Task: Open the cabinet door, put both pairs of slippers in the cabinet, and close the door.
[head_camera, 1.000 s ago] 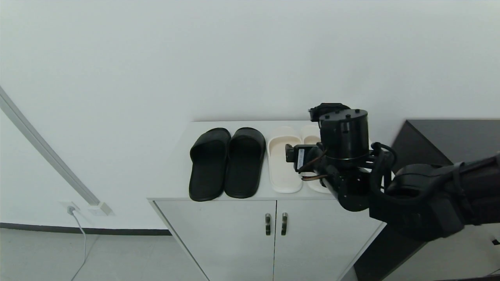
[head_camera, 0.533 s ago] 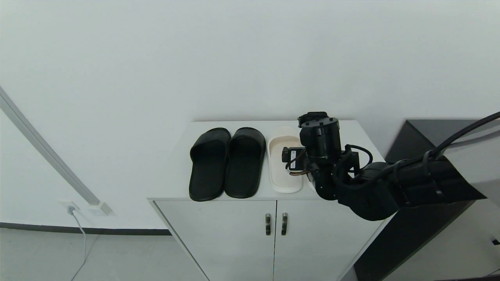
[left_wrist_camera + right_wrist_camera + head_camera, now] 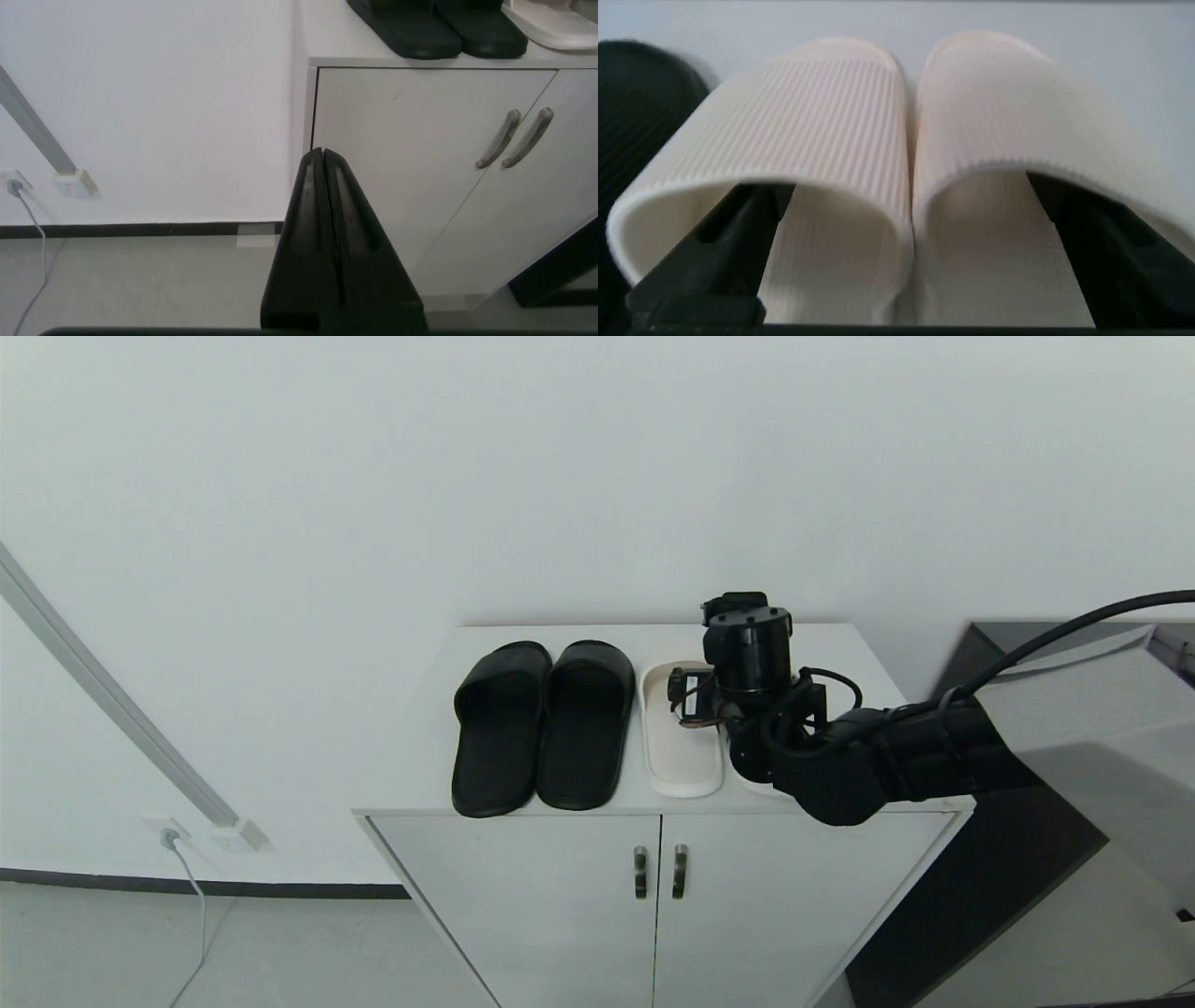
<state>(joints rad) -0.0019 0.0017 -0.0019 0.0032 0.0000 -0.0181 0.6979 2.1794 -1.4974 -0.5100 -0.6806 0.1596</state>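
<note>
1. The white cabinet (image 3: 523,915) stands against the far wall. Both of its doors are shut, so the opening step is not yet done, and nothing can go inside until it is.
2. The right arm (image 3: 887,761) reaches in from the right over the cabinet top, with its wrist above the right end. I judge it is going for the slippers first.
3. The black slippers (image 3: 583,728) lie side by side on the left half of the top, toes toward the wall. Nothing touches them, and they sit square to the near edge, easy to take later.
4. The white slippers (image 3: 677,756) lie just right of the black pair, touching each other along their inner sides.
5. The right gripper (image 3: 910,233) is spread wide, with one finger (image 3: 719,252) entering under the strap of one white slipper and the other finger under the strap of its mate. Placed so, closing would squeeze the two inner walls together and lift the pair as one.
6. The left gripper (image 3: 322,154) has its fingers pressed together on nothing. It hangs low and apart from the cabinet, off its left front corner, and looks parked.
7. The two door handles (image 3: 640,873) sit side by side at the middle seam, untouched.
</note>
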